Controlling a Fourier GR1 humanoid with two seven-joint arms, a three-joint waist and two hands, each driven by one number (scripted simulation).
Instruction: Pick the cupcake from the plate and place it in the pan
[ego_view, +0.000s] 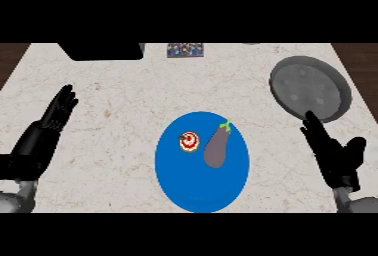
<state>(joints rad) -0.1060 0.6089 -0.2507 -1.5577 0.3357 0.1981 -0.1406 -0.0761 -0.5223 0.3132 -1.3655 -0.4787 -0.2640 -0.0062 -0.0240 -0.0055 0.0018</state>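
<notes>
1. Pale veined marble counter (111, 100).
2. Glossy blue oval plate (184, 190), centre.
3. Round grey pan (310, 87), far right.
4. Black hands: left (55, 112), right (332, 155), fingers straight, empty.
5. Smooth purple eggplant (215, 147) on plate.
6. Small round cupcake (189, 142), plate's left, just beside eggplant.

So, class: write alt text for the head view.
A small red-and-white cupcake and a purple eggplant lie on a blue oval plate on a marble counter; a round grey pan sits far right. Both black hands, left and right, rest open.
</notes>
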